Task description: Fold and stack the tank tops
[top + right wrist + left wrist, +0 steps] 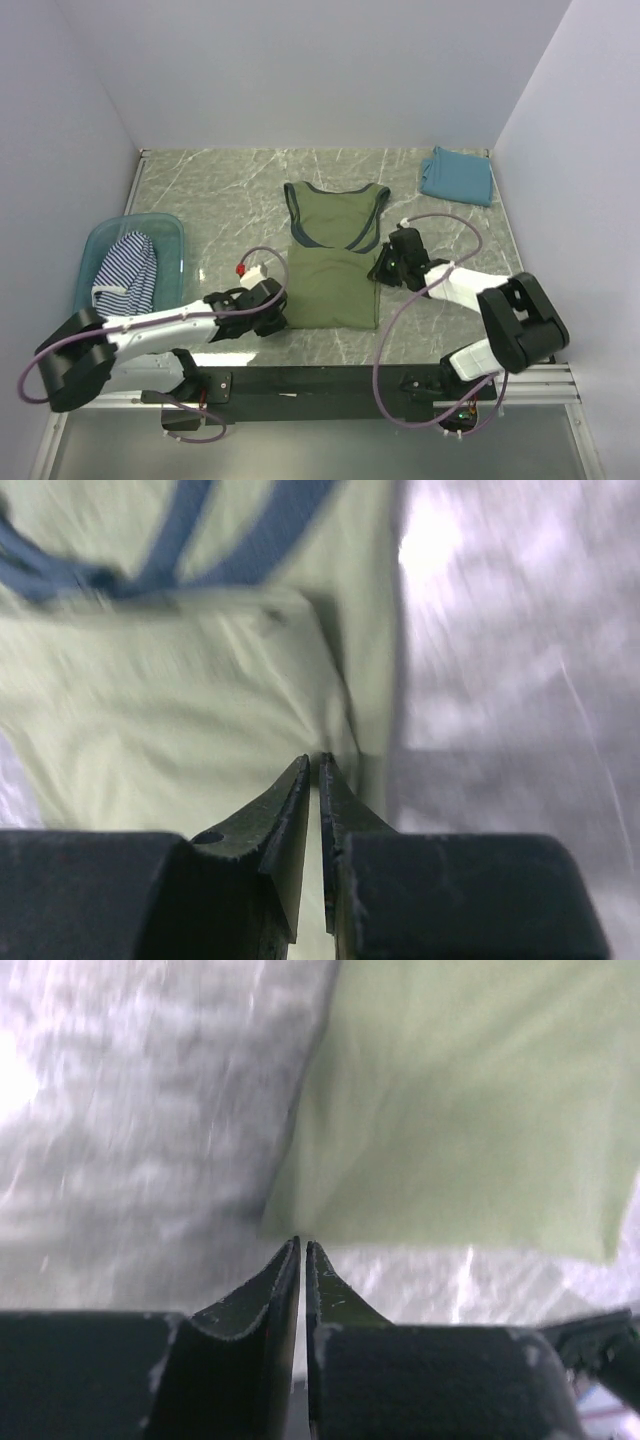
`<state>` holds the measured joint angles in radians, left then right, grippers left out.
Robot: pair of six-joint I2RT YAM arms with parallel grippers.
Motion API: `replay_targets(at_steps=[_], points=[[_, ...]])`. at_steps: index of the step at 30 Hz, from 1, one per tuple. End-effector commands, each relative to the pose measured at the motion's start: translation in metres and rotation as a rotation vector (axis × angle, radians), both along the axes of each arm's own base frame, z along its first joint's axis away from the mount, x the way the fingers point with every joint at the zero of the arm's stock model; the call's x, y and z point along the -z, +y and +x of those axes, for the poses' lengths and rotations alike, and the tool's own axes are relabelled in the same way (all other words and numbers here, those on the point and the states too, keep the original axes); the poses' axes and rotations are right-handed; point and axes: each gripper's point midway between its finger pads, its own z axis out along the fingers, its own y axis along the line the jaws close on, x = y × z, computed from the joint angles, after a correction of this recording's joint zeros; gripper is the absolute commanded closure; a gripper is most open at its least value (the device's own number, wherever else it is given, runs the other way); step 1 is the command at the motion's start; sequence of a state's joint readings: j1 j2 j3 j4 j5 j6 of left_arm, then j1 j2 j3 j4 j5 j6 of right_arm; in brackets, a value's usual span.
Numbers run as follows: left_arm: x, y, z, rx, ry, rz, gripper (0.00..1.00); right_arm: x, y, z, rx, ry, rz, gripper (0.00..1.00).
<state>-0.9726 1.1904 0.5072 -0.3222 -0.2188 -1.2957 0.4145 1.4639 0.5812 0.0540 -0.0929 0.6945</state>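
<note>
Left tool (pixel 303 1247) is sitting closed and empty at the near-left corner of the olive-green, dark-trimmed cloth tank top (pixel 333 285) lying on the marbled bench (pixel 230 190); right tool (pixel 315 760) is hovering closed over its right edge.

white arms (pixel 160 322) with black joints, looped purple cables (pixel 385 340).

1. The left arm (pixel 150 325) lies low, stretched from its base toward the right, forearm almost level; the left gripper (pixel 272 312) points right and down.
2. Its fingers (pixel 262 1300) stand nearly together; only a thin slit parts the tips.
3. The right arm (pixel 520 320) bends at a raised elbow and reaches leftward; the right gripper (pixel 388 262) sits low.
4. Its fingers (pixel 285 820) are likewise almost closed, with a narrow gap between them.
</note>
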Motion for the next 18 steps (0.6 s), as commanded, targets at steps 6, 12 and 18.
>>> replay_targets(at_steps=[6,12,18], points=[[-0.088,0.027,0.043,-0.142,-0.192,0.003,0.68,-0.049,-0.007,-0.005,0.025,-0.079,-0.039,0.68],[-0.132,0.068,0.191,-0.298,-0.312,-0.046,0.66,-0.121,0.041,0.071,-0.063,-0.213,0.036,0.61],[-0.128,0.071,0.324,-0.269,-0.405,-0.077,0.58,-0.127,0.093,0.151,-0.149,-0.208,0.105,0.67]])
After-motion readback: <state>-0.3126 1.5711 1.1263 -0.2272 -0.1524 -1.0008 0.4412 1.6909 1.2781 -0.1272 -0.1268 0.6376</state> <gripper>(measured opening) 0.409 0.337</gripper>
